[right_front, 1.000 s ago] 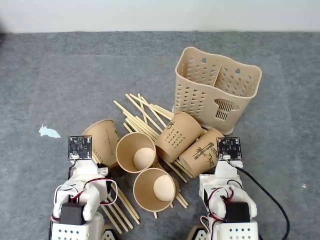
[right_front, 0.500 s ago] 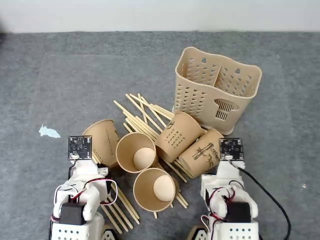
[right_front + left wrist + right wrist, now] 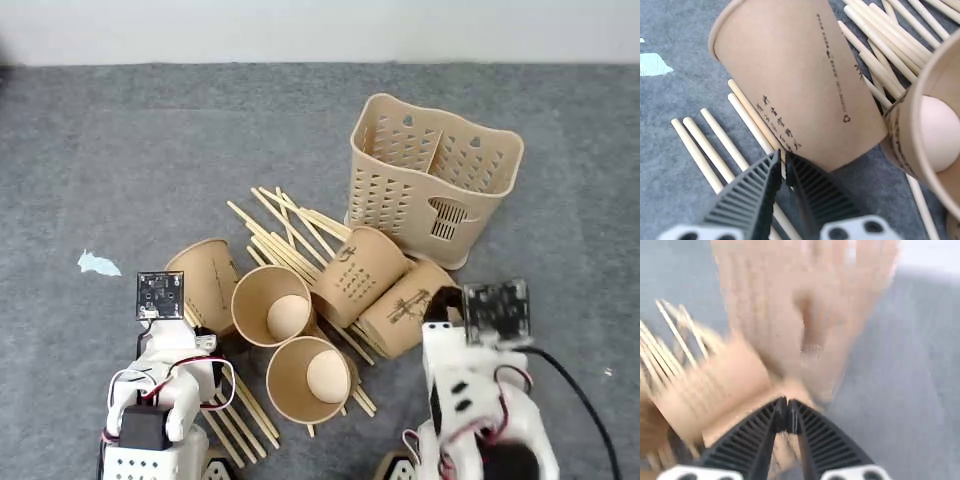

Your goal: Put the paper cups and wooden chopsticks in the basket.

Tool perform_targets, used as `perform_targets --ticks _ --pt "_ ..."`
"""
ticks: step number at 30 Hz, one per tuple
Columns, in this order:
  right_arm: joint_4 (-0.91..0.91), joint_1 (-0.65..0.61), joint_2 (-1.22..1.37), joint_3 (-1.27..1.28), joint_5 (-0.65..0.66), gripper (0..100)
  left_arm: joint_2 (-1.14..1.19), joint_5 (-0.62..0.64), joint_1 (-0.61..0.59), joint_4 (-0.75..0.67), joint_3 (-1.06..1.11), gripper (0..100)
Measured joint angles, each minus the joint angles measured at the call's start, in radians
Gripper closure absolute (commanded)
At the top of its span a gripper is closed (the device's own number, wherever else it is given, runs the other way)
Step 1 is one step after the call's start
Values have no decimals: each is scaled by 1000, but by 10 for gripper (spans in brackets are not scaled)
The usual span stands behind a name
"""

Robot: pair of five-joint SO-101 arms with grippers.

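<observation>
Grey surface (image 3: 100,150), high view: basket (image 3: 395,205) looks empty; five paper cups (image 3: 272,305) and chopsticks (image 3: 283,222) lie loose beside it, so everything is left to do.

Left wrist view: left gripper (image 3: 782,157) closed on nothing, just beside a cup (image 3: 795,85).

Right wrist view: right gripper (image 3: 787,402) closed, empty.

The overhead camera is fixed above the grey worktop (image 3: 120,180) and looks steeply down. It stands far enough back to take in the beige slotted plastic basket (image 3: 435,180) and both arms, which stand across the pile from the basket. The left wrist camera sits just behind the left pincer (image 3: 781,162), facing close onto a brown paper cup (image 3: 795,85) lying well apart from the basket; the overhead view shares that cup. The right wrist camera looks past the right pincer (image 3: 786,410) toward the basket, which the overhead view also shows.
</observation>
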Motion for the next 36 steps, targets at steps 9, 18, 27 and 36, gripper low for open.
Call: perform_targets --ticks 9,18,27,36 --pt "256 -262 331 -327 -130 965 0 0 0 0 0 986" --pt "345 -621 819 -499 -285 854 0 0 0 0 0 986" --pt "325 -789 858 -496 -425 796 0 0 0 0 0 986" --pt "196 -793 858 -367 -428 828 0 0 0 0 0 986"
